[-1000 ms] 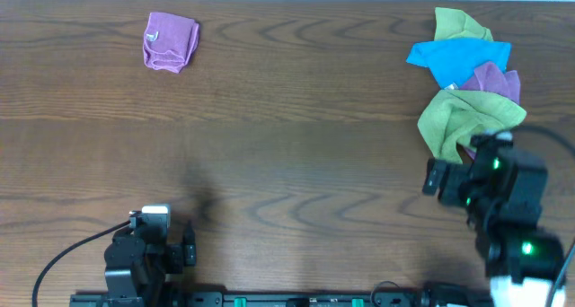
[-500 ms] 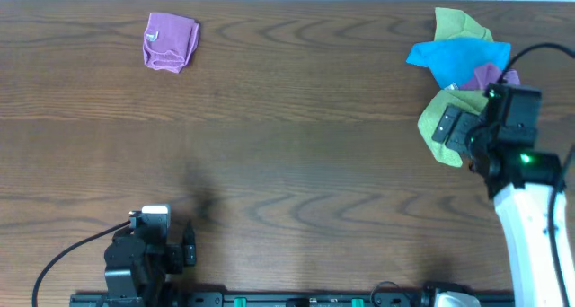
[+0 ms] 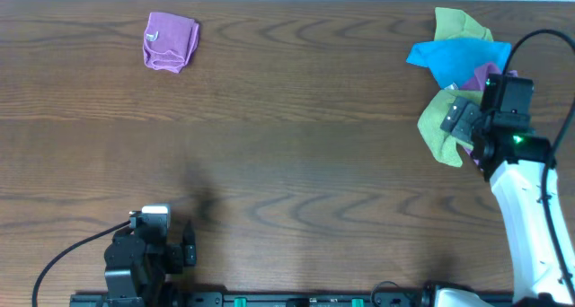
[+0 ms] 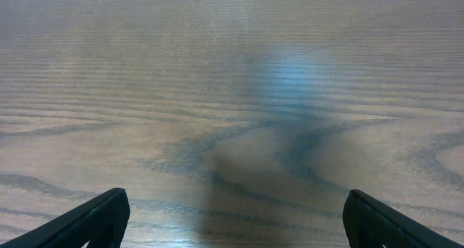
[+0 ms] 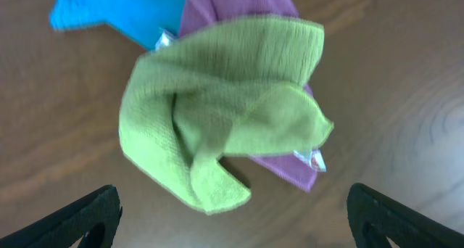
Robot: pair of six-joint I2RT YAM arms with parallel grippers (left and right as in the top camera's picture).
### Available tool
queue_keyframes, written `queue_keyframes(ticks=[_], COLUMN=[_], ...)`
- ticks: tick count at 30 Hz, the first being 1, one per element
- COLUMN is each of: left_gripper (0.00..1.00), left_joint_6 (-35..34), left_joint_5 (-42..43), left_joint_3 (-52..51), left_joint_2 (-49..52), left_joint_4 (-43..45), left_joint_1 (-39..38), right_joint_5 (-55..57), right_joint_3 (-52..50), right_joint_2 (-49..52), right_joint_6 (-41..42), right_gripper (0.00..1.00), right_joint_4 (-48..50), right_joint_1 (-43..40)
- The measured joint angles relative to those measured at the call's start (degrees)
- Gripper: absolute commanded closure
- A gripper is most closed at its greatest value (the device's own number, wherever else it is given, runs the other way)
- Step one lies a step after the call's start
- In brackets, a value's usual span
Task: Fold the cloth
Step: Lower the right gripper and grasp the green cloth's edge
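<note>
A pile of crumpled cloths lies at the table's far right: a green cloth (image 3: 437,127), a blue cloth (image 3: 458,57), a purple cloth (image 3: 491,74) and another green cloth (image 3: 456,24). My right gripper (image 3: 467,127) hovers open over the near green cloth (image 5: 217,110), with the purple cloth (image 5: 239,1) and blue cloth (image 5: 116,9) beyond it in the right wrist view. A folded purple cloth (image 3: 170,40) lies at the far left. My left gripper (image 3: 148,249) is open and empty at the front left, over bare wood (image 4: 232,132).
The wooden table (image 3: 287,163) spans the whole view. A black rail (image 3: 269,300) runs along the front edge.
My right arm has moved away from the front edge towards the cloth pile and now hangs over the near green cloth. The left arm has not moved.
</note>
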Motion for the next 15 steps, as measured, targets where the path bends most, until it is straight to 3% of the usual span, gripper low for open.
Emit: queue_keyframes(ticks=[15], left_gripper=[0.05], left_joint_6=[0.0], left_joint_5=[0.0], left_joint_3=[0.0], left_joint_2=[0.0], left_joint_4=[0.0], left_joint_1=[0.0], right_joint_5=[-7.1], right_joint_3=[0.0], right_joint_2=[9.4], right_joint_6=[5.5], right_gripper=[0.06], right_joint_4=[5.5], right_joint_1=[-7.1])
